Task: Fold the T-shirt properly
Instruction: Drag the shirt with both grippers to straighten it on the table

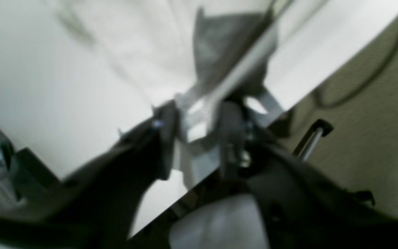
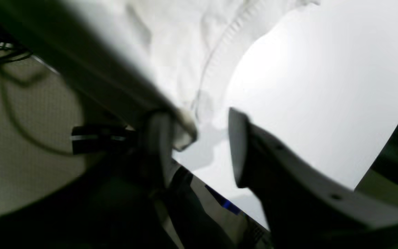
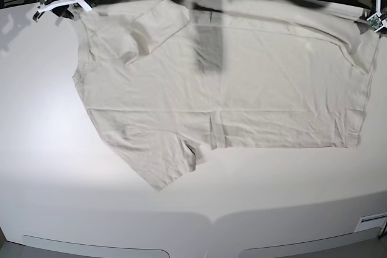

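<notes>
The pale beige T-shirt point(image 3: 217, 89) lies spread flat on the white table point(image 3: 199, 203), neck to the left and hem to the right, with the far sleeve folded onto the body. My right gripper point(image 3: 60, 3) is at the far left corner by the collar. In its wrist view it point(image 2: 199, 138) is open, and one finger point(image 2: 157, 145) touches the shirt edge near the ribbed collar point(image 2: 219, 58). My left gripper point(image 3: 376, 16) is at the far right corner by the hem. In its blurred wrist view point(image 1: 199, 131), pale material sits between the fingers over the shirt point(image 1: 133, 52).
The table's far edge point(image 1: 323, 72) runs just behind both grippers, with beige floor and cables point(image 1: 375, 69) beyond. A dark shadow band point(image 3: 208, 46) crosses the shirt's middle. The near sleeve point(image 3: 163, 161) points to the front edge.
</notes>
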